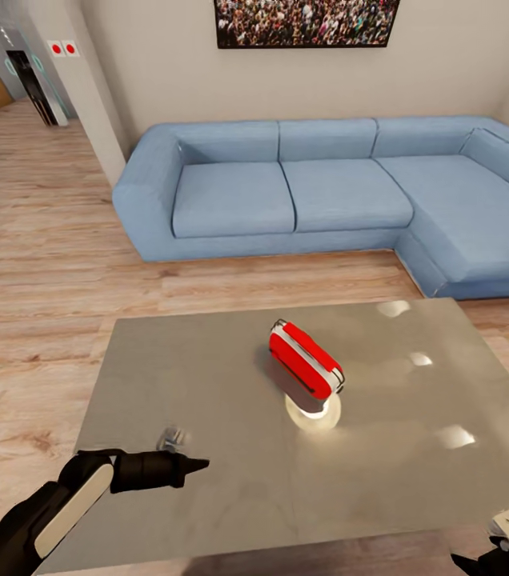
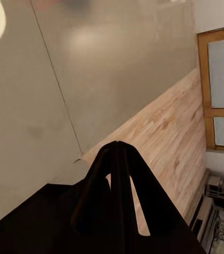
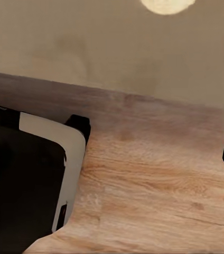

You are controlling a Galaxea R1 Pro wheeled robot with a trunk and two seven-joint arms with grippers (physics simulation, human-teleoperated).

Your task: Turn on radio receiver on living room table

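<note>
From the head, I see the radio (image 1: 305,360) mid-desk (image 1: 206,480), my left tool (image 1: 194,464) pinched shut near the front edge — a reach remains, nothing between; the sofa (image 1: 326,192) sits behind. Left wrist: fingers (image 2: 117,180) together. Right wrist: that tool (image 3: 154,137) spread open — floor (image 3: 154,190) beneath.
</note>
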